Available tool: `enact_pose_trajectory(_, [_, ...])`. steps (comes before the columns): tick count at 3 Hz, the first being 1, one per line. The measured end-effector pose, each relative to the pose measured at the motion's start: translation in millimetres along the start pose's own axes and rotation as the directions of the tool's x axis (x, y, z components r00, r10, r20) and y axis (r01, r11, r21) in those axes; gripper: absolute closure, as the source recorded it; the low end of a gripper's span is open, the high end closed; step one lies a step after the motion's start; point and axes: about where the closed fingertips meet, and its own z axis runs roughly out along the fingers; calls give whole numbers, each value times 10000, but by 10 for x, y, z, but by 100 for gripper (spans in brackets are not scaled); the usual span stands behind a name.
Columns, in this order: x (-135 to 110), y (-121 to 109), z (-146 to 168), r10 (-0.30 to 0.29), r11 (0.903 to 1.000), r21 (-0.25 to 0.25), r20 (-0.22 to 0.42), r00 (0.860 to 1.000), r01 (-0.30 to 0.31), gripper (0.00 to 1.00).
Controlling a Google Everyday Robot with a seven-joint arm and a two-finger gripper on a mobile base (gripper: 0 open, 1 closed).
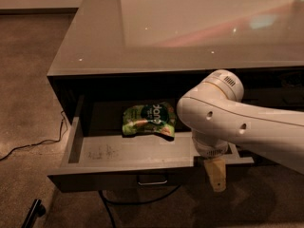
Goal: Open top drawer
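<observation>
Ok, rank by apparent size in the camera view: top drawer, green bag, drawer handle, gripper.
Top drawer, largest.
Green bag inside it.
Gripper, in front of the drawer's right end, looks larger than drawer handle, the smallest.

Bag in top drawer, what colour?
Bag: green, white lettering; camera view. Gripper hangs at front of top drawer.
</observation>
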Motion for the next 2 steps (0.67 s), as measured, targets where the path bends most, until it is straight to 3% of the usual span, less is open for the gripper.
enact_pose_trajectory(1, [87,-137,-210,416,9938,1040,-139,9990,-399,0])
enact_pose_trajectory(2, [120,-246,-262,635,9805,1850,175,9978,-657,18])
